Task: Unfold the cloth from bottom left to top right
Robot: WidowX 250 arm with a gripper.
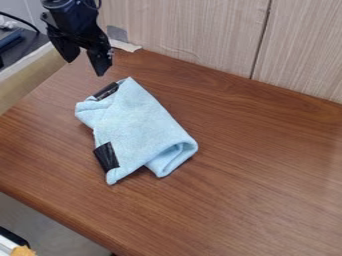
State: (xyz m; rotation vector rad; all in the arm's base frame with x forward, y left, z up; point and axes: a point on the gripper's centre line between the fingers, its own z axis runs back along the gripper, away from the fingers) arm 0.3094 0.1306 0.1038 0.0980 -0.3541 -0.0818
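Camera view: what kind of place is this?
Probably a lab or workshop corner: a wooden table against wood-grain panels, a robot arm over it, and a cloth with black tape on it.

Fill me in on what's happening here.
A robot arm is there to unfold a light blue cloth on a wooden table. Its gripper hangs open near the cloth's upper left end, holding nothing. The cloth is folded over on itself, so the unfolding isn't finished.
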